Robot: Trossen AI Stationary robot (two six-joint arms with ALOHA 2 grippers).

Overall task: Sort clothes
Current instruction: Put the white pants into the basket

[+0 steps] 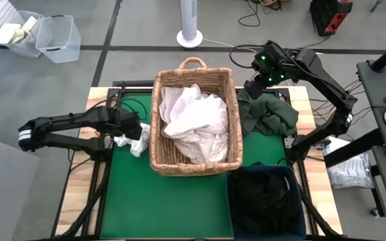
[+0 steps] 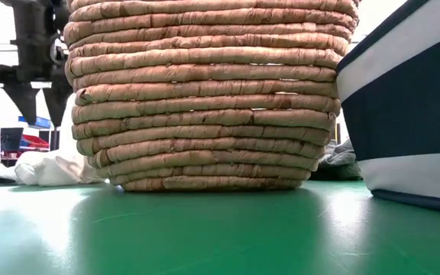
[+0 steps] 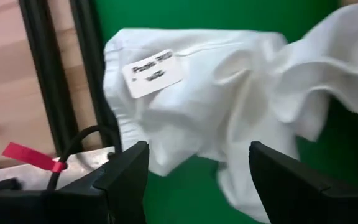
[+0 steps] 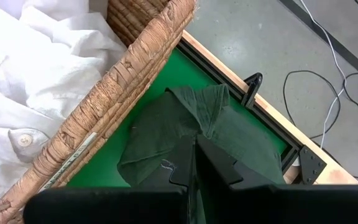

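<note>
A white garment (image 1: 131, 142) with a label (image 3: 152, 73) lies on the green mat left of the wicker basket (image 1: 158, 127). My left gripper (image 3: 194, 168) is open just above it; in the low view (image 2: 40, 95) its fingers point down, clear of the cloth (image 2: 52, 168). The basket holds more white clothes (image 1: 194, 119). A dark green garment (image 1: 268, 115) lies on the mat right of the basket. My right gripper (image 4: 195, 144) is shut high above it near the basket's far right corner. My right gripper holds nothing between its two shut fingers. The green garment's folds lie well below the fingertips. The garment (image 4: 160, 143) lies on the mat beside the basket wall.
A dark blue square bin (image 1: 267, 197) holding dark cloth stands at the near right, against the basket. The table's black frame rail (image 3: 48, 93) runs beside the white garment. Bare green mat (image 1: 166, 207) lies at the near left.
</note>
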